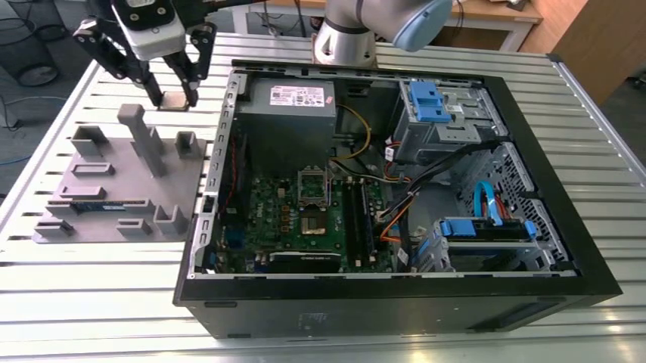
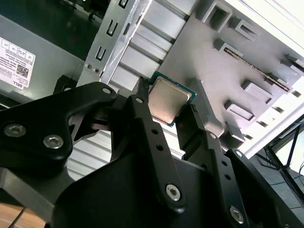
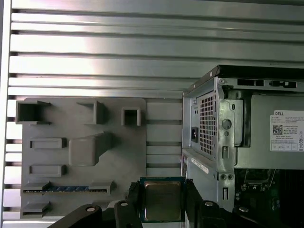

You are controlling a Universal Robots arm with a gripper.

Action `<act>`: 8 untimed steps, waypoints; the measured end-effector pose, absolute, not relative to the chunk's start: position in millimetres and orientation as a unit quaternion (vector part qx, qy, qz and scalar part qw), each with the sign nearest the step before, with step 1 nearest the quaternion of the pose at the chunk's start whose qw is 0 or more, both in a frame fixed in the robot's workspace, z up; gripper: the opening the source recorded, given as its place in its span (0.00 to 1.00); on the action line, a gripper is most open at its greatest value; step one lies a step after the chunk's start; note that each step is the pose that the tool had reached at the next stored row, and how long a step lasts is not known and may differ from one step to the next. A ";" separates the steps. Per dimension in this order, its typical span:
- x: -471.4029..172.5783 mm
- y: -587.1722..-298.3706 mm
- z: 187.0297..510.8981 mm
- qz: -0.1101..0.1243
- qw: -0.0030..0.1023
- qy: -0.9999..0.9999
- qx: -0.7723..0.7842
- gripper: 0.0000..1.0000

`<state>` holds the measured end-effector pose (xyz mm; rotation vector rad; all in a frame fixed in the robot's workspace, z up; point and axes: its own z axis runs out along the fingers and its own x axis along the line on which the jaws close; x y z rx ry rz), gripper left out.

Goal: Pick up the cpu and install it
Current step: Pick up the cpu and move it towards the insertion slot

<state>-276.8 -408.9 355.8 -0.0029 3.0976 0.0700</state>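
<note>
1. The worktop (image 1: 60, 302) carries an open case (image 1: 383, 306) and, at the exterior view's left of it, a grey tray (image 1: 126, 181).
2. Inside the case, the socket (image 1: 316, 221) sits mid-board, with cables (image 1: 389, 215) running close by on the exterior view's right.
3. The tool (image 1: 175, 100) hangs above the far end of the tray, outside the case wall. It is closed on the cpu (image 2: 168, 99), with one finger against each of two opposite edges.
4. The cpu is clear of the tray and held shiny side towards the wrist cameras. In the second wrist view its green rim shows between the fingers (image 2: 142, 111).
5. Risks, as I judge them:
   - The grip is on thin edges only, so a jolt could let the chip twist or slip out.
   - The case wall stands between the tool and the socket, so a low path could clip it.
   - A chip that arrives rotated or tilted could damage the socket contacts.
   - The wide tool linkage could snag the nearby cables.
</note>
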 end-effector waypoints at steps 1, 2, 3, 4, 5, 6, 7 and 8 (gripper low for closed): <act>-274.8 -408.9 355.8 0.023 0.022 1.000 -0.001 0.47; -272.7 -408.9 355.8 0.023 0.022 1.000 -0.001 0.47; -270.6 -408.9 355.8 0.023 0.022 1.000 -0.001 0.47; -268.6 -408.9 355.8 0.023 0.022 1.000 -0.001 0.47; -266.7 -408.9 355.8 0.023 0.022 1.000 -0.001 0.47; -264.7 -408.9 355.8 0.023 0.022 1.000 -0.001 0.47; -262.8 -408.9 355.8 0.023 0.022 1.000 -0.001 0.47; -260.9 -408.9 355.8 0.023 0.022 1.000 -0.001 0.47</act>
